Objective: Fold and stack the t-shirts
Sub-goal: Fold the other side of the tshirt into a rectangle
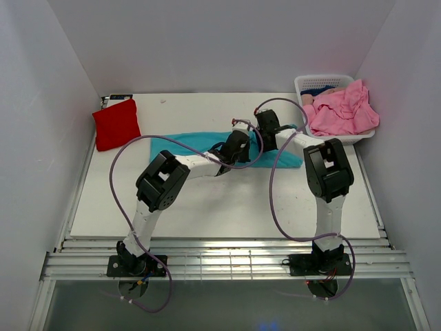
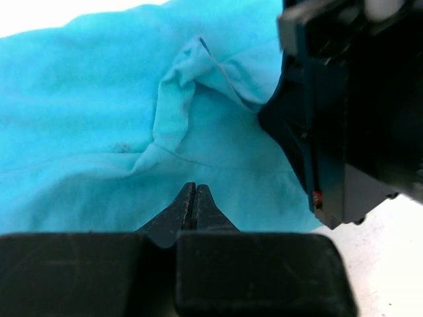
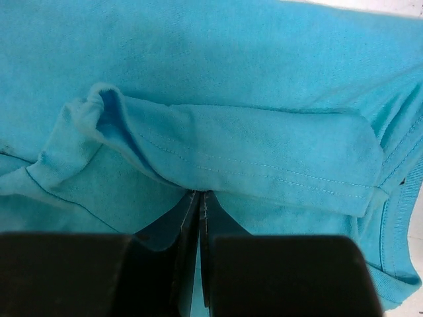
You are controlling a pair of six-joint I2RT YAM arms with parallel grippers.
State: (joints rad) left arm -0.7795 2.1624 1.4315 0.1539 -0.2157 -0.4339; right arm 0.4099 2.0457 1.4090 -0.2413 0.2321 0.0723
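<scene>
Since the red shirt (image 1: 116, 123) lies as a compact folded square at the far left corner of the table (image 1: 227, 207), one garment appears finished and marks the likely stacking spot. The teal shirt (image 1: 193, 141) lies folded lengthwise into a long strip across the middle of the table, between the two arms, and is the item in work.

Right gripper (image 3: 198, 201): jaws are closed on the teal shirt, just below a doubled-over sleeve hem, with a sliver of teal cloth visible between the fingers.

Left gripper (image 2: 193, 198): jaws are pressed together with the tips against the teal cloth, at the foot of a raised wrinkle. Whether any cloth is caught between them cannot be told.

Both grippers sit close together near the right end of the shirt.

Remaining work, as judged from this layout: complete the folds on the teal shirt and place it on the red one. The pink shirts (image 1: 341, 110) are heaped unfolded in the white basket (image 1: 324, 79) at the far right.
</scene>
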